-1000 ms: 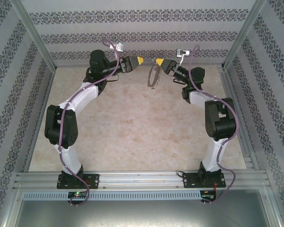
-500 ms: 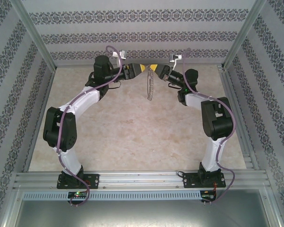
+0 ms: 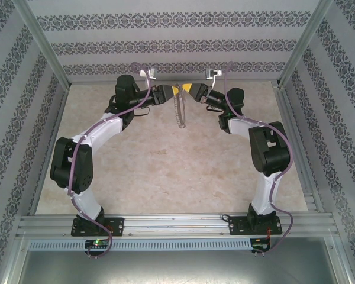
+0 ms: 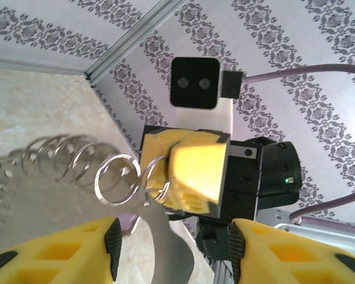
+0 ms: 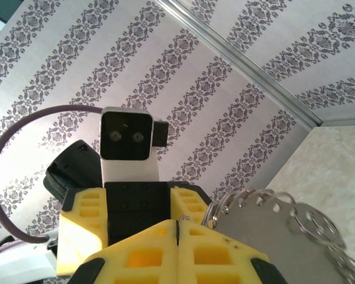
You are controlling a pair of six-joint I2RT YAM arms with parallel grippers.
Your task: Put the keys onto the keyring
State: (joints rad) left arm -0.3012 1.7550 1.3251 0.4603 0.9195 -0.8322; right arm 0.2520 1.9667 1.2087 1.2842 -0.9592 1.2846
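The keyring (image 3: 178, 110) hangs edge-on at the back centre, above the table. Up close it is a flat grey plate (image 5: 272, 236) with holes along its rim and several wire loops (image 4: 115, 177) threaded through them. My right gripper (image 3: 189, 90) is shut on its top edge, fingertips pressed together (image 5: 178, 226). My left gripper (image 3: 174, 90) faces it tip to tip. The left gripper's jaws (image 4: 174, 242) stand apart on either side of a silver key-like piece, and neither pad touches it. A small lilac patch (image 4: 130, 223) shows behind the plate; I cannot tell whether it is the keys.
The beige table (image 3: 165, 160) lies below both arms. Patterned walls close the back and sides, with metal corner posts (image 3: 41, 47). A metal rail (image 3: 177, 223) at the near edge carries the two arm bases.
My right gripper has moved left toward the left one, which has moved a little toward the front. The keyring has turned edge-on and shifted left. My left jaws have narrowed around the silver key-like piece.
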